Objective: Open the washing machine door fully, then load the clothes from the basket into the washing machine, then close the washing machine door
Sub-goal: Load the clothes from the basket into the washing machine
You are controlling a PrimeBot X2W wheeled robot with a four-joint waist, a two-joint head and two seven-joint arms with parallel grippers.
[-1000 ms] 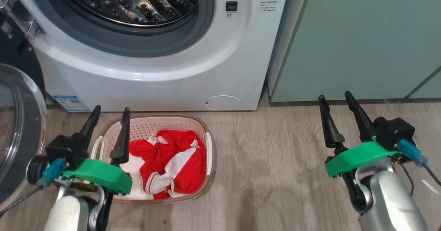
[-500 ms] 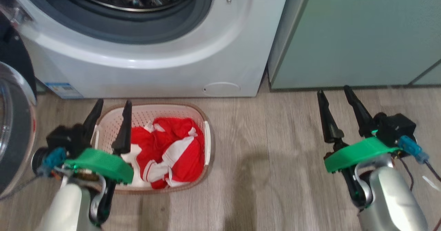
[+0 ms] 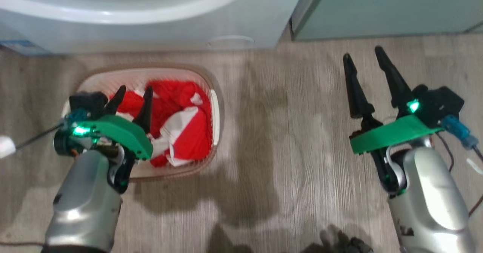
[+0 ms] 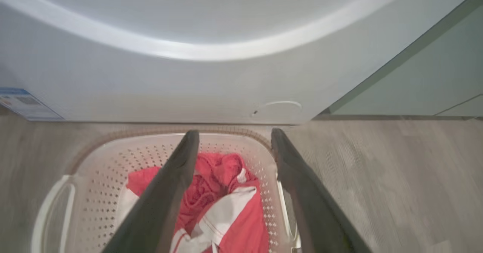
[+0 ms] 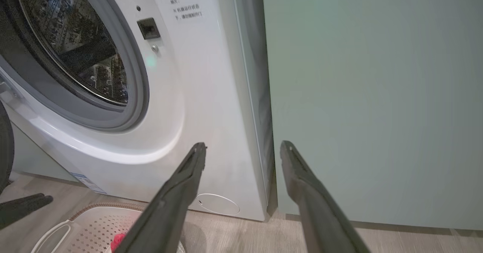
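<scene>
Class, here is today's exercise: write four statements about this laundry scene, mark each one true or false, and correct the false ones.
1. The clothes lie inside the basket. True.
2. The left end effector is shut on the clothes. False: it is open, with its fingers apart above the clothes, and it holds nothing.
3. The washing machine has its steel drum showing through an uncovered mouth. True.
4. The right end effector hangs over the basket. False: it is open over bare floor, off to the right of the basket.
</scene>
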